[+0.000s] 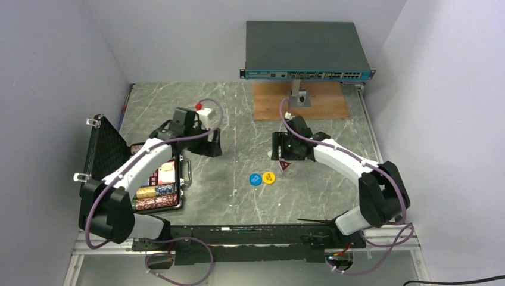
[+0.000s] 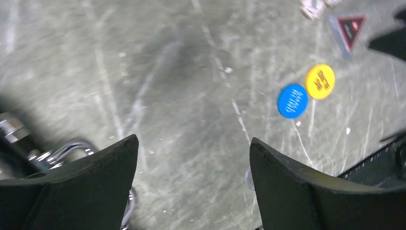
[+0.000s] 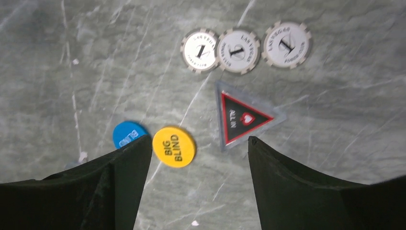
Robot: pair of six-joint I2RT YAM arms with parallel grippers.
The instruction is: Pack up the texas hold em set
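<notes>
The black briefcase [image 1: 180, 206] lies open at the left, its foam lid [image 1: 107, 149] raised and rows of chips [image 1: 156, 196] inside. Blue disc [image 1: 255, 179], yellow disc [image 1: 268, 177] and red triangular token [image 1: 284, 166] lie loose mid-table. Three silvery chips [image 3: 238, 51] sit in a row just beyond the token [image 3: 242, 119]. My right gripper [image 3: 199, 139] hovers open above the table between the yellow disc [image 3: 174, 146] and the token, holding nothing. My left gripper [image 2: 192, 140] is open and empty over bare table beside the case's silver handle [image 2: 72, 151].
A big grey network switch [image 1: 306, 50] stands on a mount over a wooden board [image 1: 301, 101] at the back. A white object with a red cap [image 1: 202, 112] sits on the left arm's wrist. Walls close in both sides; a black rail [image 1: 250, 233] runs along the near edge.
</notes>
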